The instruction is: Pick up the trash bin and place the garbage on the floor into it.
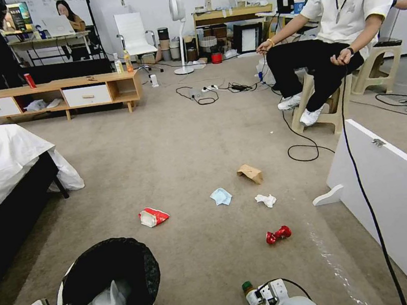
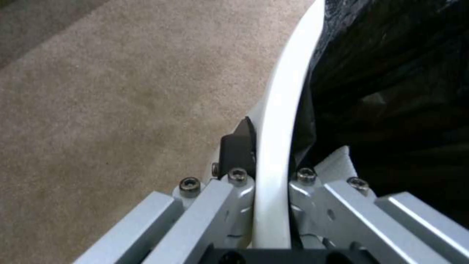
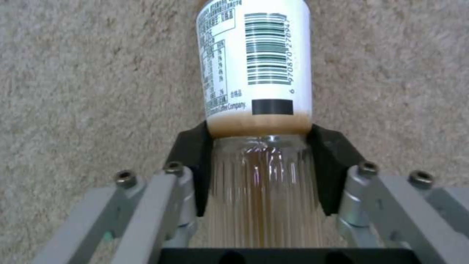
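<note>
The left gripper (image 2: 271,183) is clamping the white rim of the trash bin (image 1: 128,264), 1 finger outside the wall and 1 inside against the black liner. The right gripper (image 3: 266,165) is closing its black pads (image 3: 193,165) around the ribbed body of the green-capped bottle (image 3: 256,91), which is lying on the carpet (image 1: 186,139). Ahead of that gripper, 5 pieces are lying apart: the crushed red can (image 1: 278,235) nearest, then the tissue (image 1: 265,200), mask (image 1: 221,196), snack packet (image 1: 153,216) and paper bag (image 1: 250,173).

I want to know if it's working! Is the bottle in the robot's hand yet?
Almost. The right hand is still closing on the bottle; black pads are at both sides.
</note>
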Tool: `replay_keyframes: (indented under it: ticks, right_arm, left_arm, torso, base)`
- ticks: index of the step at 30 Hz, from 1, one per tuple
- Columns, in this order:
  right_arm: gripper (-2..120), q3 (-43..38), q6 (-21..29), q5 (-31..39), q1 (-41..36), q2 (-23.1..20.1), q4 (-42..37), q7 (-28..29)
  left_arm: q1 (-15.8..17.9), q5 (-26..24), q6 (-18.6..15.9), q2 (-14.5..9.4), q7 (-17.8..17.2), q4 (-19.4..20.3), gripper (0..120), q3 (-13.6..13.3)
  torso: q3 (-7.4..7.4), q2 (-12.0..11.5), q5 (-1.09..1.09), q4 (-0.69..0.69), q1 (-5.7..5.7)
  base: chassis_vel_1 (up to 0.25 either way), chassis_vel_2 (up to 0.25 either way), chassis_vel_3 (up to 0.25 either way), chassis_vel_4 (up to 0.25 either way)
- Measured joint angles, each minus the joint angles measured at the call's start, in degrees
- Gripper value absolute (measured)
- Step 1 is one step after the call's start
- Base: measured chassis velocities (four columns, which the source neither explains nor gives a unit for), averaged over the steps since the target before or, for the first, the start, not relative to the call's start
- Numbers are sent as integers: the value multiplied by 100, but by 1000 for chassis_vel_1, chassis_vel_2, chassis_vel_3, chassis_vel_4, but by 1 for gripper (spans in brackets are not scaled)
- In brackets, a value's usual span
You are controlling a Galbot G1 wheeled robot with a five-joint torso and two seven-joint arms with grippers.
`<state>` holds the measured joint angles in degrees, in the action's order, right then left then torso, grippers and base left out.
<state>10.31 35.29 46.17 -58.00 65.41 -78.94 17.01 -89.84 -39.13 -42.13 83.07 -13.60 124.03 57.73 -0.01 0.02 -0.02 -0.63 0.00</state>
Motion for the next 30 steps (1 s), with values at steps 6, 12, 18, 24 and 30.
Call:
replay_keyframes:
  ticks: [6,12,18,24,30]
  right_arm:
    - [28,-28,0,33,-34,-131,-106,-3]
    - [26,-191,-27,160,-105,-483,-523,55]
    - [26,-597,-106,364,-141,-919,-1520,133]
    - [26,-996,-106,822,-31,-1291,-2848,253]
    - [26,-1206,-282,992,113,-1516,-3696,213]
  left_arm:
    - [-6,5,0,-7,0,0,2,-8]
    - [-4,5,0,-9,1,10,2,-41]
    - [2,-20,0,-29,3,57,2,-93]
    - [-3,-36,0,-57,-3,133,2,-182]
    - [-2,-88,0,-86,-26,213,2,-273]
  torso:
    - [1,0,4,3,0]
    - [1,-1,2,1,0]
    - [1,-1,2,0,0]
    - [1,-1,0,2,0]
    - [1,-2,1,0,0]
  base:
    - [0,0,0,0]
    - [0,0,0,0]
    - [0,0,0,0]
    - [0,0,0,0]
    - [0,0,0,0]
